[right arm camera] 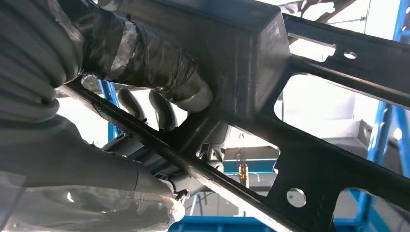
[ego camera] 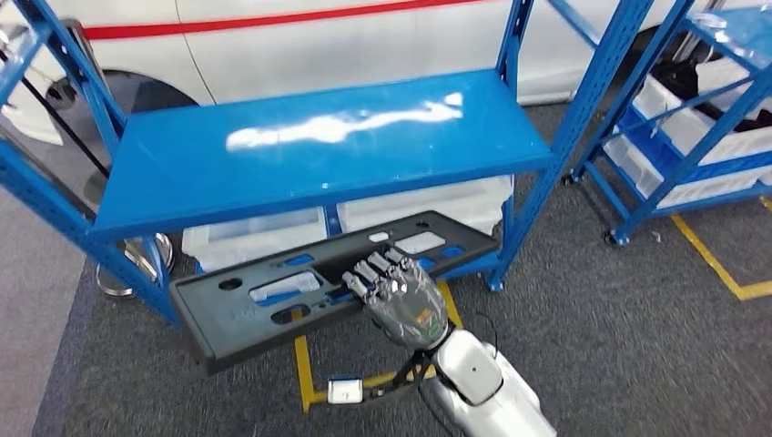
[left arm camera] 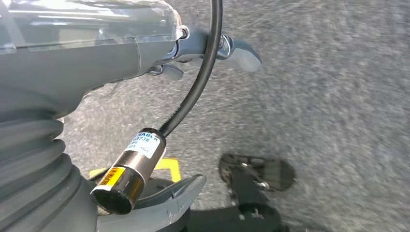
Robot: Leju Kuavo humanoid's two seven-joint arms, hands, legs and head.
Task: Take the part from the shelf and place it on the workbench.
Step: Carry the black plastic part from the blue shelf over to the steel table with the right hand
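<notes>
Out to the left of the right hand (ego camera: 398, 293), the part (ego camera: 273, 305) stretches away: a long, flat black plastic panel with cut-outs, its far left end hanging free over the grey floor (ego camera: 592, 300) with nothing under it. The left hand (left arm camera: 193, 53) hangs low over that same floor; from the left wrist view I cannot tell whether its fingers are spread or curled, though nothing shows in it.

Next, the grip. The right hand has the panel by its near long edge, fingers (ego camera: 375, 273) laid over the top face, and in the right wrist view the thumb (right arm camera: 159, 72) presses up against the ribbed underside. So it's clamped top and bottom, off the shelf (ego camera: 309, 146) and out in front of it, lower than the blue deck.

The hold sits right of the panel's middle, so that long left end looks likely to sag and swing. The way to do this carry well, I'd say, is to turn slowly, keep the wrist level, and give the blue uprights (ego camera: 537, 173) a wide berth, since the panel sweeps a broad arc.

Off to the right of the hand, the panel's shorter end rises toward the upright. The long axis runs left to right across the hand, tilted so the left end is nearer the robot and lower, broad face up.

No workbench is in sight.
</notes>
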